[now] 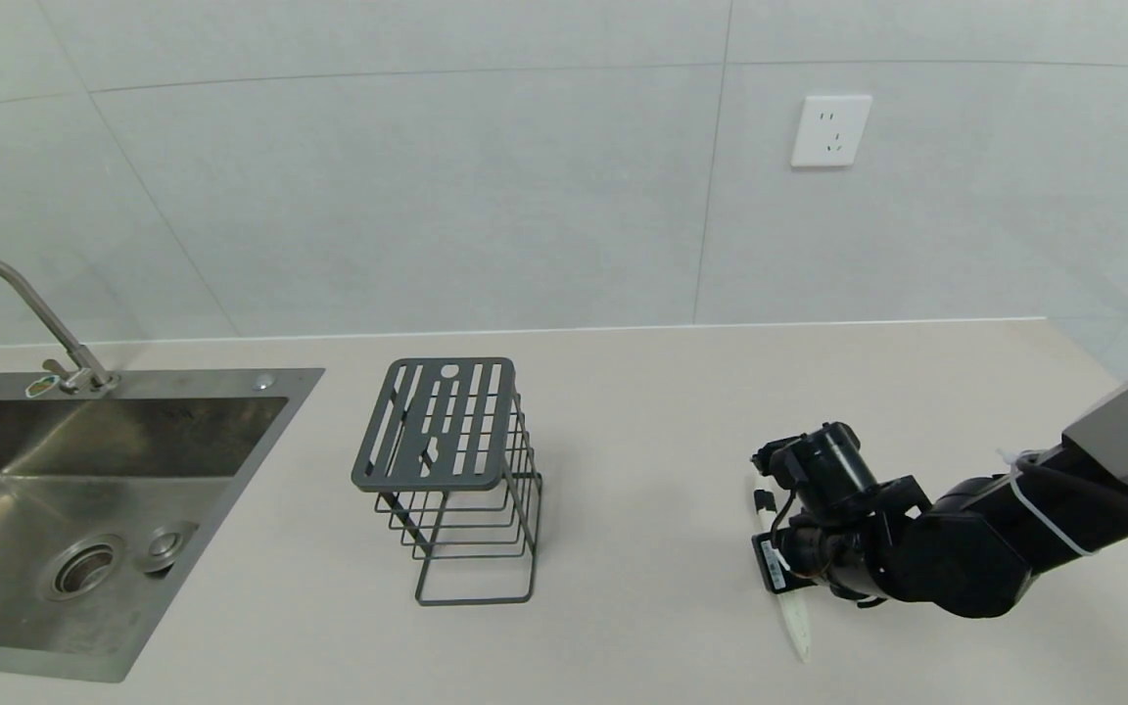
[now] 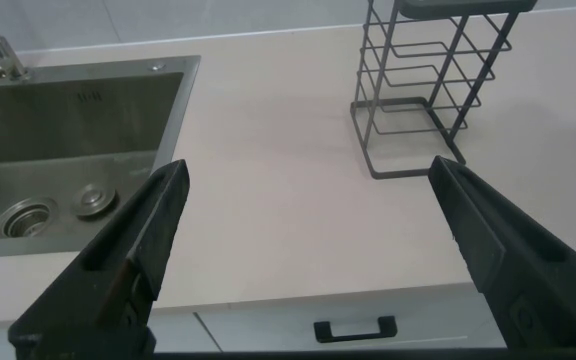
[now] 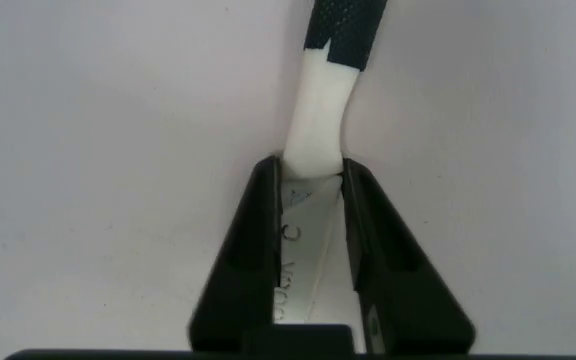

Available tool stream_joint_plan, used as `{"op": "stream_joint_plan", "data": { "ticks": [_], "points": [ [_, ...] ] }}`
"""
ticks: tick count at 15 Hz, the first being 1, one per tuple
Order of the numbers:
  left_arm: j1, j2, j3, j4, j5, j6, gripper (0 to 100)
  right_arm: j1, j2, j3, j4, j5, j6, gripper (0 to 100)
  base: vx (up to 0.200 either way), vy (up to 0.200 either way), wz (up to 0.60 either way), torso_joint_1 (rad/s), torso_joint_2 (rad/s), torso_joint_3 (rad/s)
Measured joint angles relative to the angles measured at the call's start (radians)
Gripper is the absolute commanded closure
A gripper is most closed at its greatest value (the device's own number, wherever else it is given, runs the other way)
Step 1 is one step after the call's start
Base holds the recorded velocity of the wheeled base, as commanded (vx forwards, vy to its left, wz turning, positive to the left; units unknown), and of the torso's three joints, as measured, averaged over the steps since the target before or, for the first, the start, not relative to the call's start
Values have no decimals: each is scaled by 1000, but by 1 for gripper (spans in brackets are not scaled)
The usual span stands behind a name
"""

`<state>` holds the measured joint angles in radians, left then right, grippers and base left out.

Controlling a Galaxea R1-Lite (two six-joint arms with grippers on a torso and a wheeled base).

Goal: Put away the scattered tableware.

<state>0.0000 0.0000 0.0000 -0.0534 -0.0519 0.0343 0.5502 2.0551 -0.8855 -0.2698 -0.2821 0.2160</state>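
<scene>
While spread wide and holding nothing, hovers near the front edge of the counter (image 1: 642, 587): left claw (image 2: 308, 168), with no part in the job so far. Farther in, toward the right: right claw (image 3: 311, 172), low over the counter, fingers (image 3: 248, 270) drawn narrow and pressed on both sides of the knife (image 1: 797, 622), on the white part just short of the black handle. Cannot tell whether lifted clear or resting on the surface. Well apart from that, at mid-counter: dark wire rack (image 1: 446, 470), upright, slotted top, with no piece standing in its slots. Left of the rack, sink (image 1: 182, 384) and faucet (image 1: 35, 304); on the wall behind, a socket (image 1: 830, 130). By this reckoning, an early stage. Grasp made on one piece, nothing put away yet. Left to do: lifting, carrying across to the rack, turning blade-down and lowering through a slot.
</scene>
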Motion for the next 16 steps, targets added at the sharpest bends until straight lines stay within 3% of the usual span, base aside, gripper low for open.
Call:
{"op": "stream_joint_plan", "data": {
  "ticks": [9, 16],
  "points": [
    [0, 0, 0, 0, -30, 1, 0, 8, -196, -20, -21, 25, -97, 100, 0, 0, 0, 0, 0, 0],
    [0, 0, 0, 3, -82, -4, 0, 33, -390, 24, -61, 109, -338, 100, 0, 0, 0, 0, 0, 0]
  ]
}}
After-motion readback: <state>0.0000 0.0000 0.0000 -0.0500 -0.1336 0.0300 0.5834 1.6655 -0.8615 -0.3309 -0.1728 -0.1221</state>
